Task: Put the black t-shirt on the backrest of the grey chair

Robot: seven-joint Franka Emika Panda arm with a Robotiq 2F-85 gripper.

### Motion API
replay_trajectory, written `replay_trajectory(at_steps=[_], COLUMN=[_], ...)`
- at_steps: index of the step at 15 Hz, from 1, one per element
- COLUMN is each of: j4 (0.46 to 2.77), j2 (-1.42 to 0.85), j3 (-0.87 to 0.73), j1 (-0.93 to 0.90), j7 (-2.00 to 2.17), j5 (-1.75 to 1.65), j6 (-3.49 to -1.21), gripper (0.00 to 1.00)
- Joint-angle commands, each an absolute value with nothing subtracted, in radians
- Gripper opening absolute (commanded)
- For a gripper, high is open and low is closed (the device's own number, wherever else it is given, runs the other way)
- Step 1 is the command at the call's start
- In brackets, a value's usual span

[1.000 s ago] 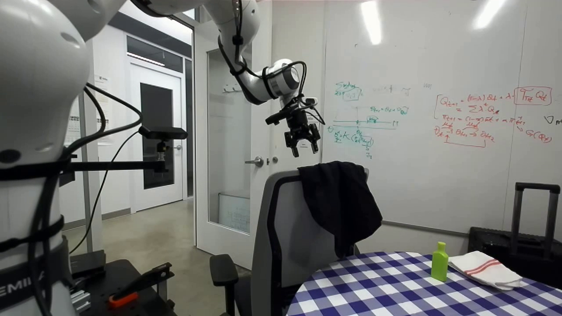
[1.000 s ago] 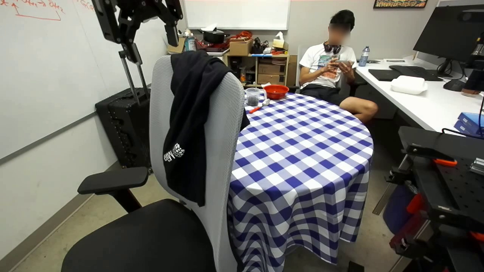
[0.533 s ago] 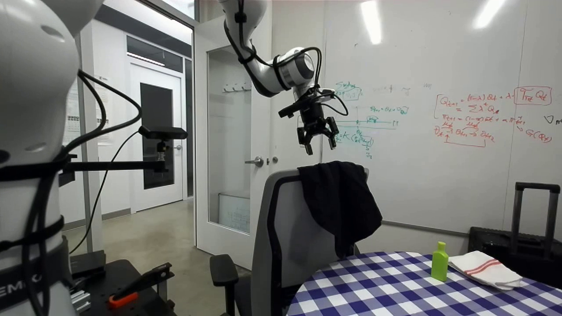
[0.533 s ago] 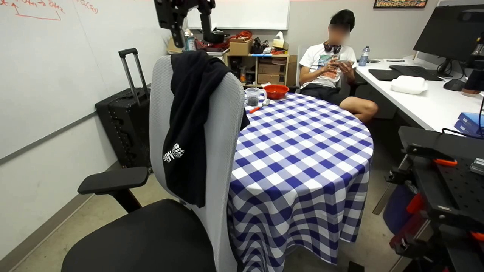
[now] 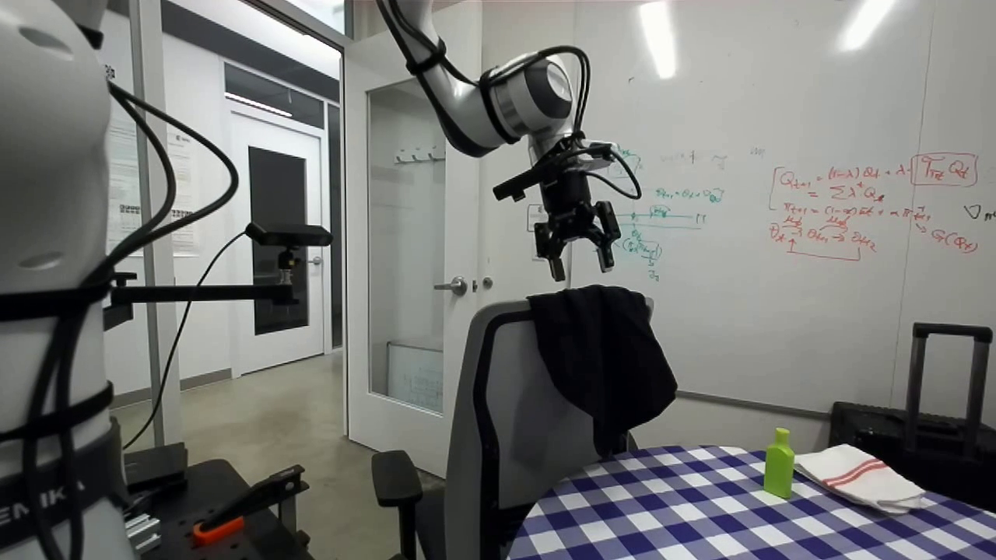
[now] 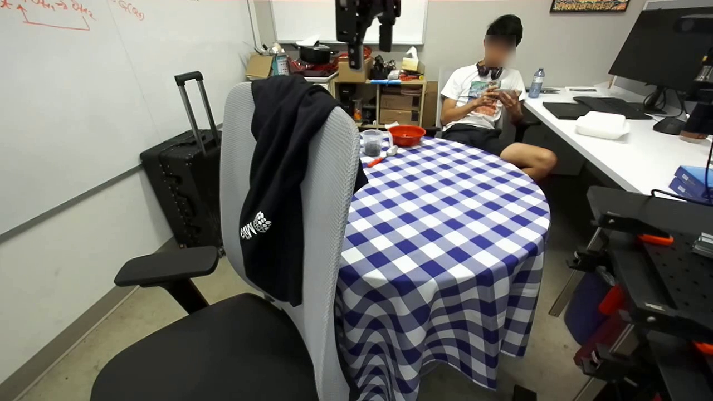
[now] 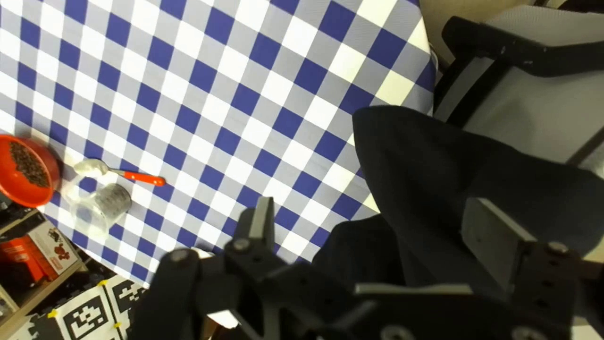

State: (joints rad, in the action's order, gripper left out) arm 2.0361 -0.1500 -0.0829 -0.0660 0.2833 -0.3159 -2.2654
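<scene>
The black t-shirt (image 5: 603,350) hangs over the top of the grey chair's backrest (image 5: 517,420), with cloth on both sides. In an exterior view, its seat-side part with a white print (image 6: 276,223) lies against the light mesh backrest (image 6: 328,223). My gripper (image 5: 581,272) is open and empty just above the shirt and the backrest top, fingers pointing down. It also shows at the top of an exterior view (image 6: 370,57). In the wrist view, the open fingers (image 7: 370,208) frame dark shirt cloth (image 7: 424,179) and tablecloth; they hold nothing.
A round table with a blue-white checked cloth (image 6: 440,223) stands against the chair. On it are a green bottle (image 5: 779,467), a white towel (image 5: 860,478), a red bowl (image 6: 406,135), a clear cup (image 6: 372,143) and a spoon (image 6: 384,156). A person (image 6: 484,94) sits behind.
My open gripper has moved across above the backrest, rightward in both exterior views. In an exterior view it also looks smaller and farther off. The shirt and chair have not visibly moved.
</scene>
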Motion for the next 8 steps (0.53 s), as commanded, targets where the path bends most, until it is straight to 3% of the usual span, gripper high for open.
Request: replay_trajectory(at_steps=[1, 2, 3, 8], j4=[2.271, 2.312, 2.196, 2.292], j2=[0.013, 0.039, -0.047, 0.021], j3=[-0.095, -0.096, -0.077, -0.074], j1=[-0.028, -0.014, -0.012, 0.01], j7=[0.402, 0.436, 0.368, 0.41], j5=[-0.368, -0.388, -0.355, -0.368], j6=[-2.345, -2.35, -2.306, -2.33], gripper=[1.0, 1.0, 1.0, 1.0])
